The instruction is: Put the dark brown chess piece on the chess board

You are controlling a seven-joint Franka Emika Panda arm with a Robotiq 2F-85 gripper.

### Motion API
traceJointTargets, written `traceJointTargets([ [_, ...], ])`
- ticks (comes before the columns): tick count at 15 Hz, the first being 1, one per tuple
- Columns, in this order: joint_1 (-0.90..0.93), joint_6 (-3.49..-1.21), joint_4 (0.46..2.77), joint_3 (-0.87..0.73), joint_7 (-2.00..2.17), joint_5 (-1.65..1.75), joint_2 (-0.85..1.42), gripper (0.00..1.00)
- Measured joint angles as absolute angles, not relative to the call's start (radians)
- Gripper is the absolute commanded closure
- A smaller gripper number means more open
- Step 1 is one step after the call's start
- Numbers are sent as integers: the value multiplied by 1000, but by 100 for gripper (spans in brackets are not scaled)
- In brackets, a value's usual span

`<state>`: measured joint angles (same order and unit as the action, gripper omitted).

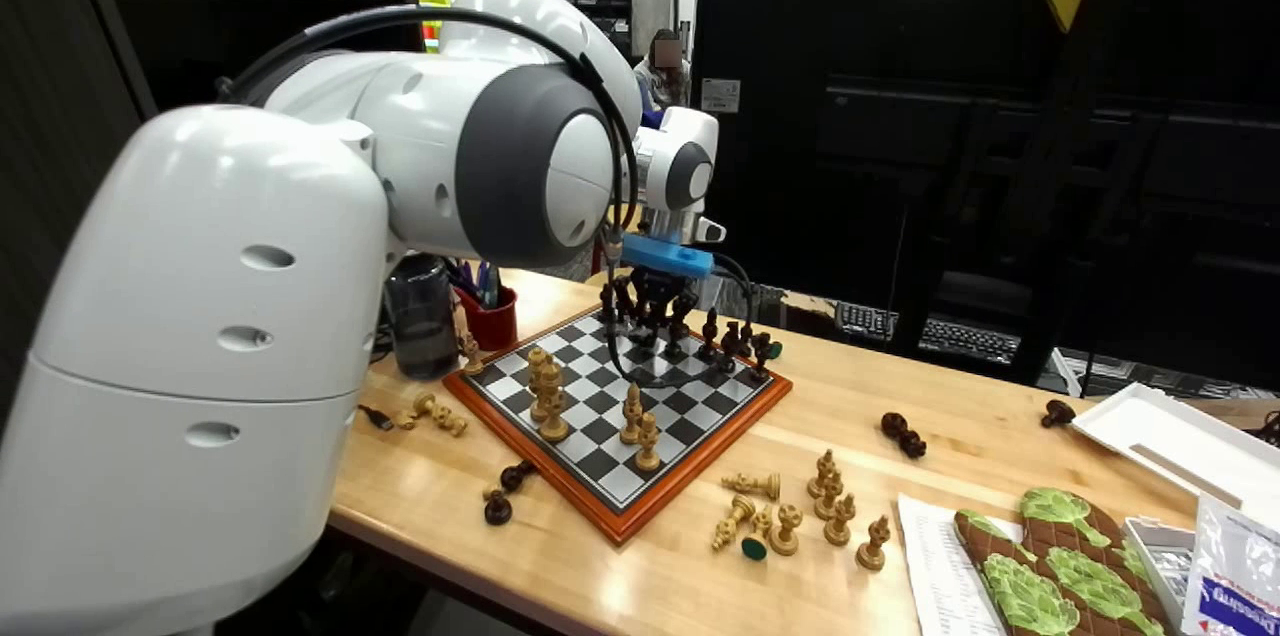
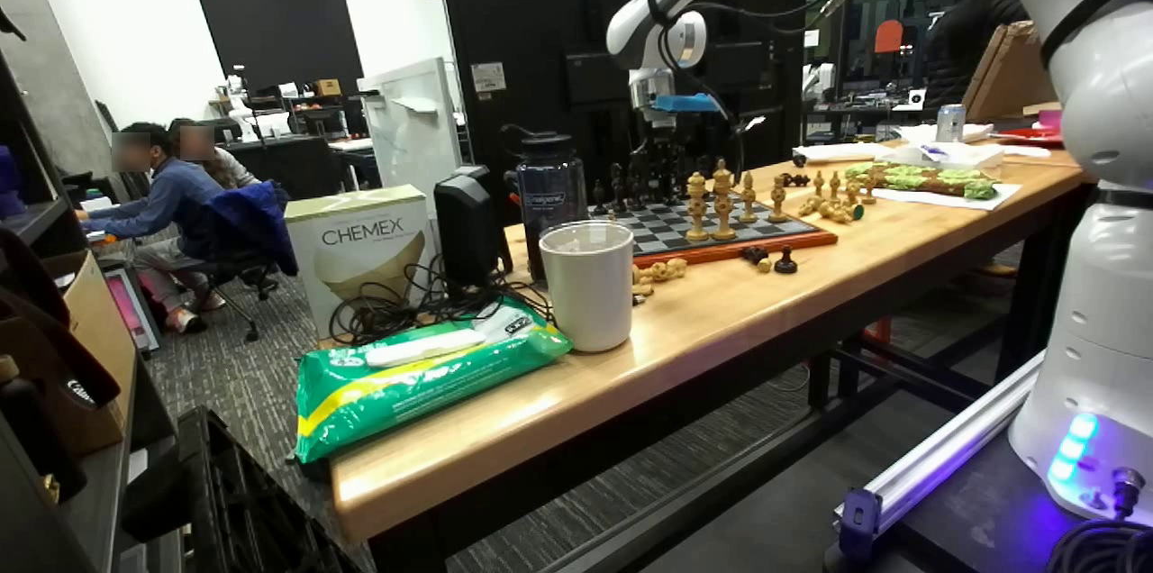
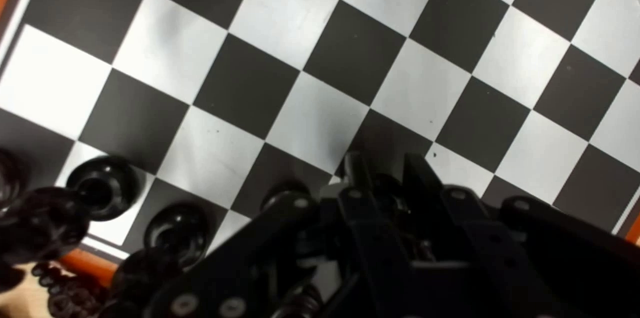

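Note:
The chess board [image 1: 703, 457], with checkered squares and a reddish-brown border, lies on the table and shows in all views. My gripper [image 1: 652, 328] points down at the board's far side, among several dark pieces; it also shows in an exterior view [image 2: 667, 186]. In the wrist view my black fingers [image 3: 384, 159] are close together, with the dark brown chess piece [image 3: 399, 202] upright in the narrow gap between them. The gripper seems shut on it, though the contact is dark. Other dark pieces stand left of the fingers [image 3: 104, 187]. The held piece's lower end seems at or near the board.
Pale tan pieces [image 1: 552, 413] stand on the near half of the board. Loose tan pieces [image 1: 785, 538] and dark pieces [image 1: 904, 436] lie on the table. A dark bottle [image 1: 420, 321] and red cup [image 1: 490, 321] stand beside the board. A white tray [image 1: 1150, 416] is farther off.

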<state>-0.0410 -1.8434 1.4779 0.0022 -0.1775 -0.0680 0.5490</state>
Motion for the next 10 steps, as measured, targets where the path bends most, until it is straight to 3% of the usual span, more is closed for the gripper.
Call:
traceJointTargets([
  [6,-41,-1846,1476,4,-186,-68,560,94],
  [7,-41,-1846,1475,5,-186,-68,561,51],
  [8,-41,-1846,1475,5,-186,-68,562,51],
  [10,-41,-1846,1475,5,-186,-68,562,41],
])
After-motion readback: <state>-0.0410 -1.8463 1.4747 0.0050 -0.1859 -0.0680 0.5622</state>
